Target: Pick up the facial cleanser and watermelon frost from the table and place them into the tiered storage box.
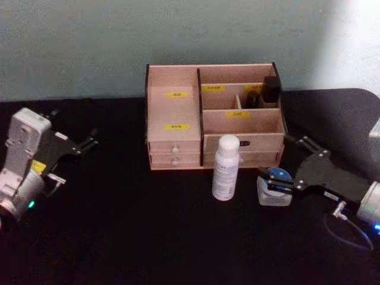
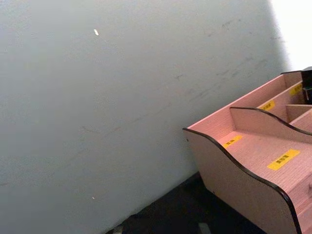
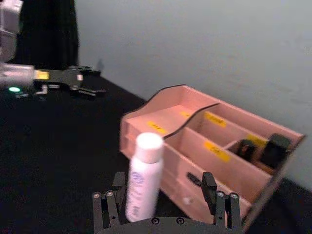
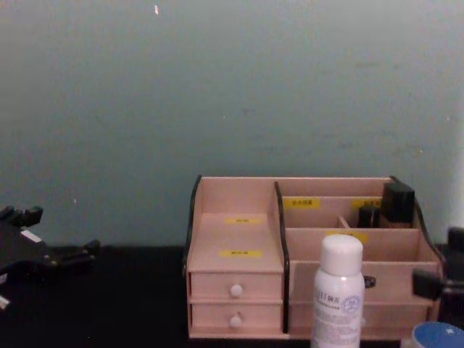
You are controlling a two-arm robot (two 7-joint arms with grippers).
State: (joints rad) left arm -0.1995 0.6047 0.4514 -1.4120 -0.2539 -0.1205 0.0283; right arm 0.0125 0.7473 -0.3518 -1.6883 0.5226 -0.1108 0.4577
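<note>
Low at the right of the head view, the right gripper [image 1: 276, 157] stood with fingers spread wide, holding nothing. One finger lay over the blue lid of the watermelon frost [image 1: 275, 190], a small squat clear-walled jar on the black table [image 1: 148, 237]; whether they touched could not be told. Just left stood the facial cleanser [image 1: 225, 168], a smooth white cylindrical bottle with a rounded cap, upright before the drawers.

Judged step: approach for the first pick — neither item was stowed. The next move would call for centring the fingers on one item and closing without tipping the bottle.

Behind, mid-frame, sat the tiered storage box [image 1: 175, 95] — pale matt wood, dark edges, yellow labels, white knobs. The left gripper [image 1: 78, 159], fingers apart and empty, was parked at the left edge.
</note>
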